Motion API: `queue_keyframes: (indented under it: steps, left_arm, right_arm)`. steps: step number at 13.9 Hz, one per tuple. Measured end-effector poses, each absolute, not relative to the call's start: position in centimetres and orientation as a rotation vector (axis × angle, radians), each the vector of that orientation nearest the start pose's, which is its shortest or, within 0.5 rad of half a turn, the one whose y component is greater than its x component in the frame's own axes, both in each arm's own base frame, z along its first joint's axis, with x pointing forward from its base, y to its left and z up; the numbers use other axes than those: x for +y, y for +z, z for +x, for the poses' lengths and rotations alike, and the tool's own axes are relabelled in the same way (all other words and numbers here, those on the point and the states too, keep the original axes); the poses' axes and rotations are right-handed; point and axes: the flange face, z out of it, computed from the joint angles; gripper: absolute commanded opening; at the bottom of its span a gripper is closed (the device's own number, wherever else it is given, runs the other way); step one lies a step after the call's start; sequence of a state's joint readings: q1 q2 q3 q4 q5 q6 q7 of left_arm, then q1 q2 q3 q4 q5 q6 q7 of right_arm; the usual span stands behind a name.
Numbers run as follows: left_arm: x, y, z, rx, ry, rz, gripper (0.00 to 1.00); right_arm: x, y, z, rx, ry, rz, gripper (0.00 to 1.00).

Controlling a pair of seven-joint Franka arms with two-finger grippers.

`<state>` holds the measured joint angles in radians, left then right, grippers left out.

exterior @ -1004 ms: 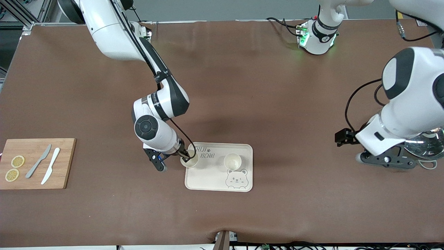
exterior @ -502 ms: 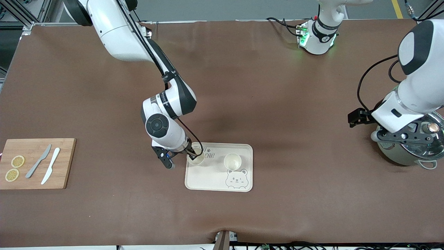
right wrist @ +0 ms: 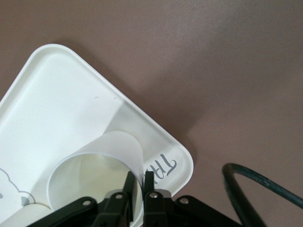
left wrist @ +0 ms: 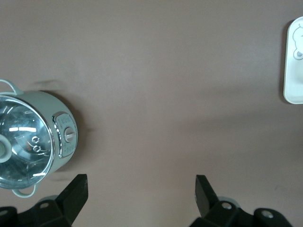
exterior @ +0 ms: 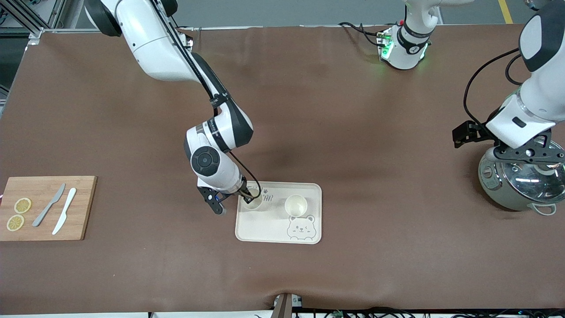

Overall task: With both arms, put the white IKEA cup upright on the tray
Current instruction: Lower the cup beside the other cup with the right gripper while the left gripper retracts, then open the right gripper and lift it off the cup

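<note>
The cream tray point(exterior: 269, 232) with the bear face lies at mid table; its corner also shows in the right wrist view point(right wrist: 57, 90). My right gripper point(exterior: 250, 195) is shut on the rim of a white cup point(exterior: 252, 202), holding it upright over the tray's corner toward the right arm's end; one finger is inside the cup point(right wrist: 94, 170), one outside. A second white cup point(exterior: 295, 205) stands upright on the tray above the bear face. My left gripper point(exterior: 525, 152) is open and empty, up over the silver pot point(exterior: 523, 185).
A wooden cutting board point(exterior: 44, 207) with two lemon slices, a grey knife and a white knife lies at the right arm's end. The lidded pot point(left wrist: 28, 142) stands at the left arm's end. A tray edge shows in the left wrist view point(left wrist: 293, 61).
My right gripper has carried the cup farther over the tray, toward its lettering. My left arm has drawn back and upward over the pot.
</note>
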<state>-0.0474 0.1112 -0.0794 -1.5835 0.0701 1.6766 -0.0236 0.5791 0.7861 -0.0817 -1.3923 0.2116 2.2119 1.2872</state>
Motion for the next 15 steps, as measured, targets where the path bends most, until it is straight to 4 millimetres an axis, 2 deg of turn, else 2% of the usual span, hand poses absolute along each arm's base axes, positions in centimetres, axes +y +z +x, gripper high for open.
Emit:
queue_keyframes:
  steps: [4, 10, 12, 15]
  left_arm:
    - [-6.9, 54.7, 57.7, 0.181, 0.093, -3.167, 1.0]
    - [-8.2, 54.5, 56.5, 0.187, 0.031, -3.23, 1.0]
    - [-8.9, 54.4, 56.3, 0.209, 0.027, -3.228, 1.0]
    - [-9.3, 54.1, 56.2, 0.229, 0.028, -3.21, 1.0]
  right_arm:
    - [36.9, 24.8, 63.9, 1.304, 0.108, -2.752, 1.0]
    - [36.8, 28.6, 64.9, 1.31, 0.157, -2.789, 1.0]
    - [36.3, 29.7, 65.2, 1.322, 0.181, -2.804, 1.0]
    - [34.4, 31.5, 66.1, 1.363, 0.233, -2.817, 1.0]
